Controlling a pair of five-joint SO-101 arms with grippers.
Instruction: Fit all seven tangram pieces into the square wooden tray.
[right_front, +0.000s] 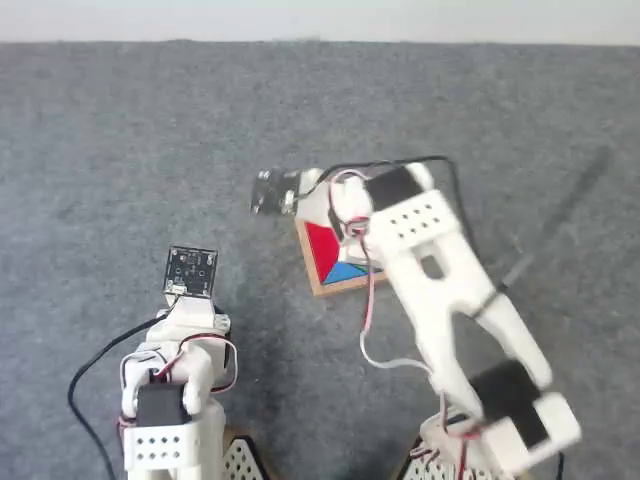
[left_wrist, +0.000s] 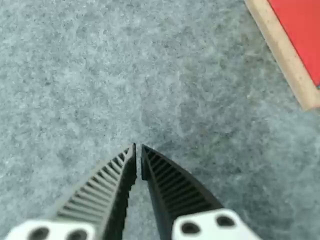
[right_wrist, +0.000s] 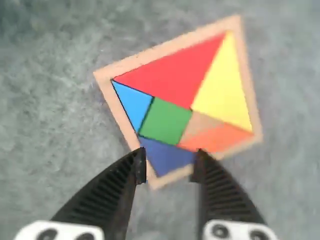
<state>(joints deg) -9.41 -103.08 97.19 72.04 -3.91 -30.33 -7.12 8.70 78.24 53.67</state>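
With the tray (right_wrist: 103, 79) looking nearly full, this seems a late seating: the right tool (right_wrist: 170, 159), part-open and empty, might nudge the dark blue piece (right_wrist: 162, 151) flush, while the left tool (left_wrist: 138, 148) is closed and empty.

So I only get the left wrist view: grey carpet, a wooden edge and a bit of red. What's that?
Observer: A square wooden tray. Your red is a large red triangle lying in it.
Operator: What's beside the red one?
Observer: A large yellow triangle, edge to edge with it.
Operator: Is anything near the tray?
Observer: The right end effector hangs open at one corner of it.
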